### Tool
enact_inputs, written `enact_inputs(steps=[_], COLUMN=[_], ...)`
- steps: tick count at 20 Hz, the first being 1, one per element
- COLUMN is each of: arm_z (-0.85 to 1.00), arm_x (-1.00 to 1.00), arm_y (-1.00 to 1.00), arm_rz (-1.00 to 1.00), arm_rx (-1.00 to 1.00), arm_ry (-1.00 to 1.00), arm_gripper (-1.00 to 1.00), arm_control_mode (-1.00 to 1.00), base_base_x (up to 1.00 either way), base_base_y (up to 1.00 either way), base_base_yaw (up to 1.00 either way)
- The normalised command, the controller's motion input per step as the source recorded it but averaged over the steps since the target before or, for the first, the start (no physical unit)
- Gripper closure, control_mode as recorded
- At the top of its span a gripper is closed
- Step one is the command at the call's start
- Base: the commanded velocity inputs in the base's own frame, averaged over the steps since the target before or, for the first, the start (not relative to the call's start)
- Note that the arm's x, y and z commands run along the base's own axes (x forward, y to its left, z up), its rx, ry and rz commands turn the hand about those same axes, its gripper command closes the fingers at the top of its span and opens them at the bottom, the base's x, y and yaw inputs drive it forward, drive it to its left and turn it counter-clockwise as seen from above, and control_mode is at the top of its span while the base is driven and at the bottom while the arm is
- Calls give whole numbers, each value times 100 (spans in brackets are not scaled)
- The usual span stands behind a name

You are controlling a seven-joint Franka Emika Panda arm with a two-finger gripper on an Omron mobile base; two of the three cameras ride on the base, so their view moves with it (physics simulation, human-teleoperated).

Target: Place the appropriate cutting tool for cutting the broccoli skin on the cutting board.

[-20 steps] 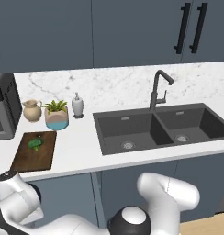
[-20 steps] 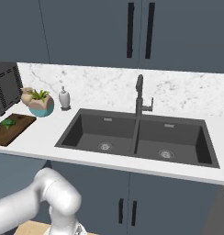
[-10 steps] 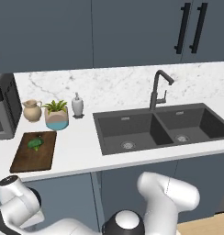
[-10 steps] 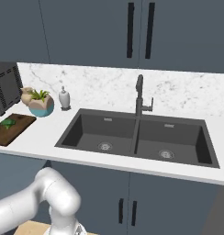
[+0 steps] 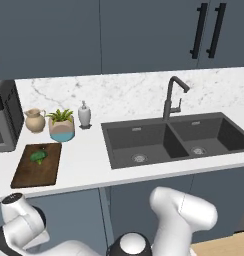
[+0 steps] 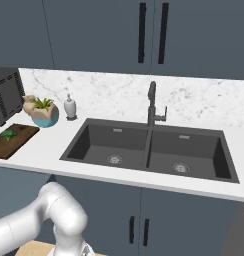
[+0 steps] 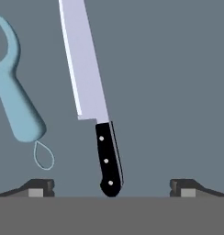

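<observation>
Lying flat just beside the light-blue peeler (image 7: 15, 98), the stiff, thin kitchen knife (image 7: 92, 98) looks best pinched across its black handle by the spread gripper (image 7: 111, 187).

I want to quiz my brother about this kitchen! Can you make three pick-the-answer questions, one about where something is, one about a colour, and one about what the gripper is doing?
1. Where is the broccoli?
A. in the sink
B. on the cutting board
C. beside the tap

2. What colour is the knife handle?
A. black
B. red
C. yellow

3. How is the gripper?
A. shut on the knife
B. shut on the peeler
C. open, holding nothing

Answers:
1 B: the broccoli lies on the cutting board.
2 A: the knife has a black handle.
3 C: the gripper has its fingertips wide apart, clear of knife and peeler.
</observation>
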Motion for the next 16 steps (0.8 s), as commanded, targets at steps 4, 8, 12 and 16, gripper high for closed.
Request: enact_inputs(steps=[4, 8, 12, 16], arm_z=[-24, -20, -23, -29], arm_x=[3, 10, 20, 29], arm_y=[16, 23, 14, 3], arm_rz=[0, 0, 0, 0], arm_rx=[-1, -1, 0, 0], arm_ry=[0, 0, 0, 0], arm_gripper=[-100, -100, -100, -100], arm_control_mode=[-100, -100, -100, -100], base_base_x=[0, 0, 0, 0], base_base_y=[0, 0, 0, 0], base_base_yaw=[0, 0, 0, 0])
